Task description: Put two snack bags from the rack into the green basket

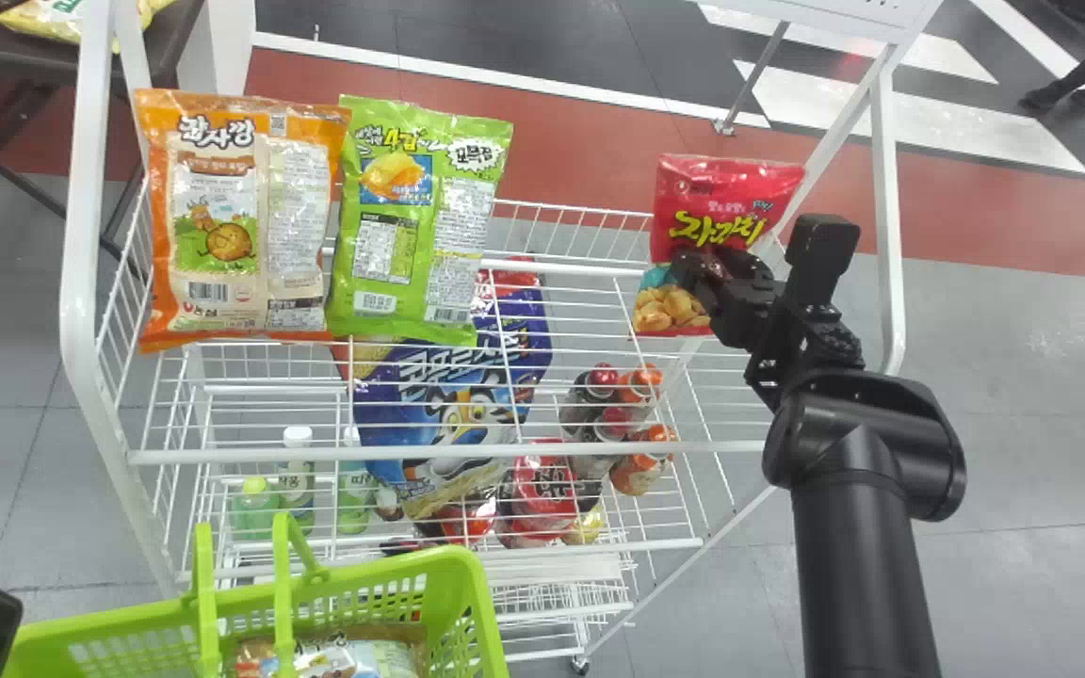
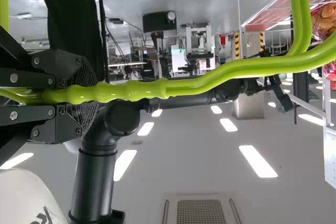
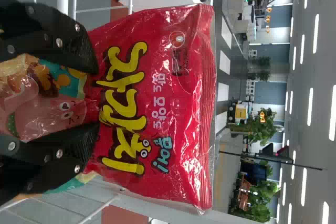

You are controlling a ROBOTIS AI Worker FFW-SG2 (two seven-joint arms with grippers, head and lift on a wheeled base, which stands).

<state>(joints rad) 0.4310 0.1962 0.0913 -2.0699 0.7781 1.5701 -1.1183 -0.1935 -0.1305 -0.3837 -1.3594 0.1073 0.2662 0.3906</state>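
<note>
Basket (image 1: 478, 603), green, at head view's btm L; contained 1 snack bag (image 1: 345, 659), brown w/ pale panel & lettering. Handle (image 2: 199, 84): L tool (image 2: 86, 95) was clenched round it.

Rack (image 1: 77, 301), white wire. Upper tier, L side, held 2 items side by side:
- orange bag (image 1: 241, 217), cookie pic., pale info panels, barcode;
- green bag (image 1: 415, 221), chip pic., nutrition tbl., barcode.

Below, seen thru wires: blue bag (image 1: 453, 405) w/ cartoon animal & white lettering; dk. bottles (image 1: 604, 405) w/ red & orange caps, R of it; green & clear bottles (image 1: 298, 480), L, incl. 1 w/ white cap.

Red snack bag (image 1: 721, 202): at rack's R end, upright, grasped nr. its btm by R tool (image 1: 704, 275), fingers either side of it. Label: lg. yellow lettering, sm. white & teal text, round logo nr. top seal, snack pic. at base. Whether base touched wires: can't tell.
</note>
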